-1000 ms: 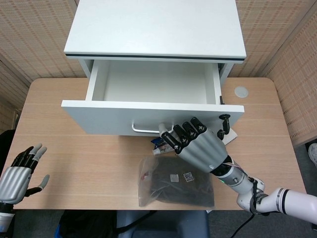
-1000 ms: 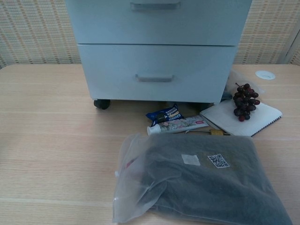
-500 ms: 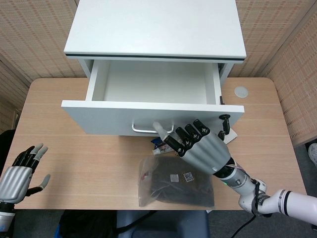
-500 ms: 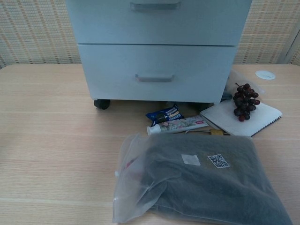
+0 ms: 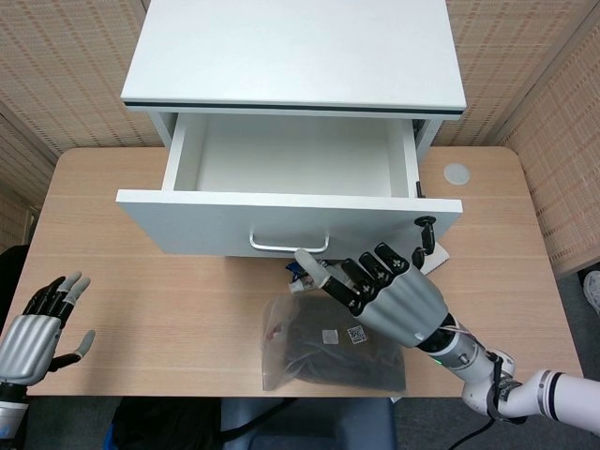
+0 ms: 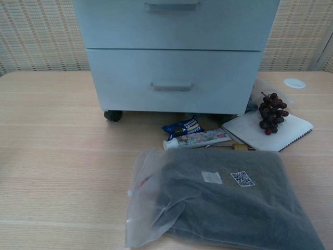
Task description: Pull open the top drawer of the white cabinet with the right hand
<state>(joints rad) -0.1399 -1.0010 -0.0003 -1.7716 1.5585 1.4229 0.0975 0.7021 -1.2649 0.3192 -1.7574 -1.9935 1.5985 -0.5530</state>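
The white cabinet point(image 5: 295, 52) stands at the back of the table with its top drawer point(image 5: 281, 220) pulled out and empty inside. A metal handle point(image 5: 288, 247) runs along the drawer front. My right hand point(image 5: 384, 295) hovers below and to the right of the handle, fingers apart and holding nothing, clear of the drawer. My left hand point(image 5: 33, 333) hovers open at the table's near left corner. In the chest view the cabinet's lower drawer fronts point(image 6: 174, 80) show, and neither hand appears.
A clear bag of dark cloth point(image 6: 223, 203) lies at the table's front. A toothpaste tube point(image 6: 197, 139), a blue packet point(image 6: 182, 126), a notebook point(image 6: 268, 130) with grapes point(image 6: 271, 112) and a white disc point(image 6: 294, 83) sit near the cabinet's base.
My right hand has drawn back from the drawer handle, toward the near right, and its fingers have spread. The drawer stays open as before. My left hand has not moved.
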